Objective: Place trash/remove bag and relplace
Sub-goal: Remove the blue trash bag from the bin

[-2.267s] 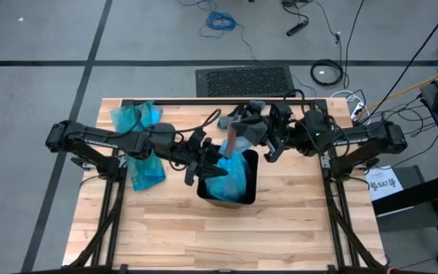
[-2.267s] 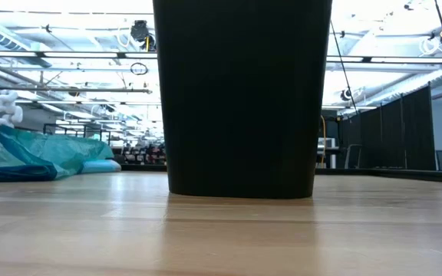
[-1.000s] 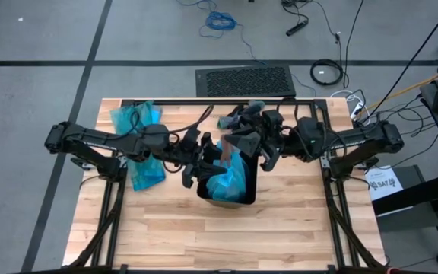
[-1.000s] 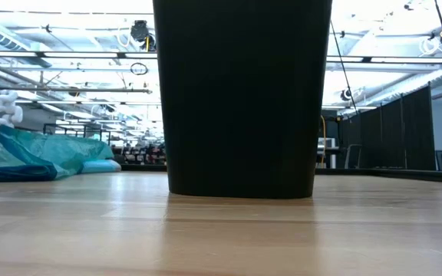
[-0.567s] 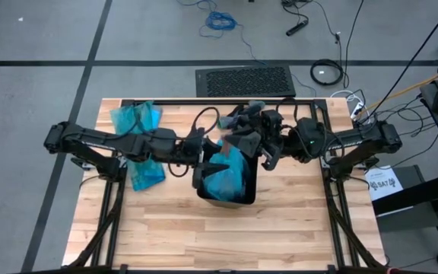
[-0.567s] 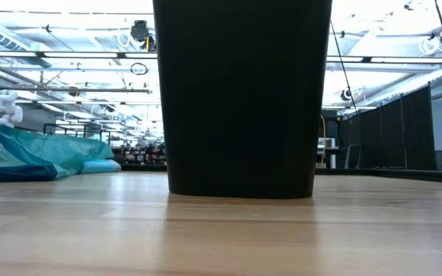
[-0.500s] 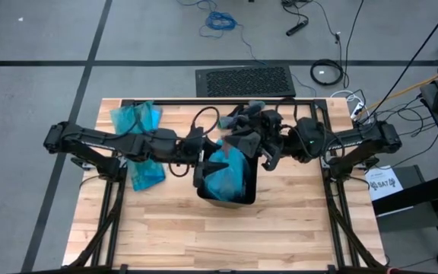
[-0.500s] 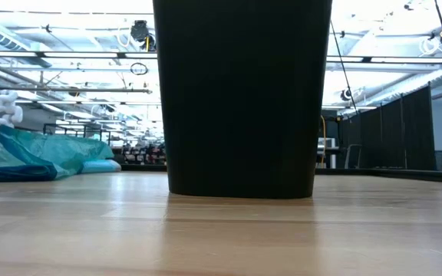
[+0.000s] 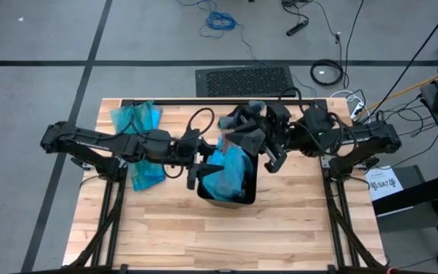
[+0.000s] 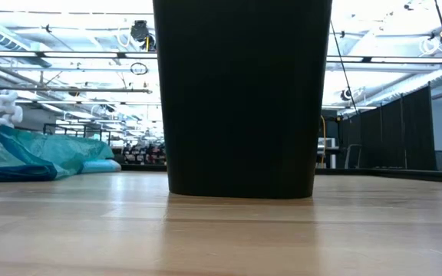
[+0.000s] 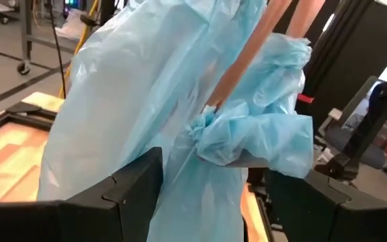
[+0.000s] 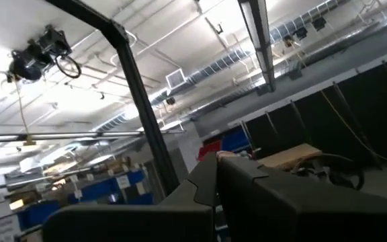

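Note:
A black bin [image 9: 238, 190] stands mid-table and fills the low view [image 10: 242, 100]. A light-blue bag [image 9: 225, 169] is drawn up out of it, bunched at its neck [image 11: 210, 124]. My right gripper [image 9: 238, 141] is shut above the bin's far rim, its fingers [image 12: 217, 168] pointing up toward the ceiling. My left gripper [image 9: 198, 169] is open at the bin's left side. Its two fingers [image 11: 133, 181] stand on either side of the hanging bag. The trash is hidden. My right gripper is shut on the bag's top, where a pinkish stretched strip [image 11: 250, 60] runs up from the bunched neck. The gripper's own body hides the contact in the high view. The bag hangs taut below it, with its lower part in the bin. My left gripper: I cannot tell whether its fingers touch the bag.
Two more blue bags lie on the table's left part, one at the far left [image 9: 137, 118] and one nearer [image 9: 147, 173]. They show in the low view as a teal heap [image 10: 37, 157]. The near half of the wooden table [image 9: 226, 236] is bare.
My right gripper has risen a little, still shut, and has drawn the bag's top up with it. My left gripper has tipped down toward level beside the bag and has stayed open. The bin has not moved.

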`<state>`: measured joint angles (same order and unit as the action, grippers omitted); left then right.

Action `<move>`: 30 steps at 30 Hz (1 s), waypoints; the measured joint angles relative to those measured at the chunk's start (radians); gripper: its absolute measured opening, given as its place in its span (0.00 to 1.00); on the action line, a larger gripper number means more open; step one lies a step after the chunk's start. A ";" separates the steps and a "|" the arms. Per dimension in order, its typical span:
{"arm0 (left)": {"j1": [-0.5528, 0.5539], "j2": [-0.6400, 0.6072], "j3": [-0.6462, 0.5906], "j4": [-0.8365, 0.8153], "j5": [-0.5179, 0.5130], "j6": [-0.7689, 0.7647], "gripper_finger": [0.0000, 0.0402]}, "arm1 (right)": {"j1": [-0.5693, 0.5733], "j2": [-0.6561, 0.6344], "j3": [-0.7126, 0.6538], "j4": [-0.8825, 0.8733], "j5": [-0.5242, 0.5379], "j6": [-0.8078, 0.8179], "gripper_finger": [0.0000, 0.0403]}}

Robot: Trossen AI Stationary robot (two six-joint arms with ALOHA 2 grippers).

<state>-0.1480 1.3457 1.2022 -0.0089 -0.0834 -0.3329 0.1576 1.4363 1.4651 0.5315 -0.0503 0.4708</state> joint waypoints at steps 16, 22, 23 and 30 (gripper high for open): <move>-0.012 -0.092 -0.006 0.078 0.001 0.030 0.64 | 0.000 -0.013 0.009 -0.044 0.071 -0.013 0.00; -0.011 -0.165 -0.006 0.040 -0.032 0.078 0.64 | -0.001 -0.011 0.008 -0.102 0.092 -0.013 0.00; -0.011 -0.177 -0.006 0.028 -0.035 0.083 0.64 | 0.000 -0.011 0.008 -0.126 0.104 -0.015 0.00; -0.011 -0.255 -0.005 -0.043 -0.040 0.087 0.64 | -0.029 -0.009 0.005 -0.148 0.112 -0.018 0.00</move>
<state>-0.1593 1.0911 1.1969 -0.0515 -0.1234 -0.2462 0.1290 1.4277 1.4704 0.3837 0.0614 0.4527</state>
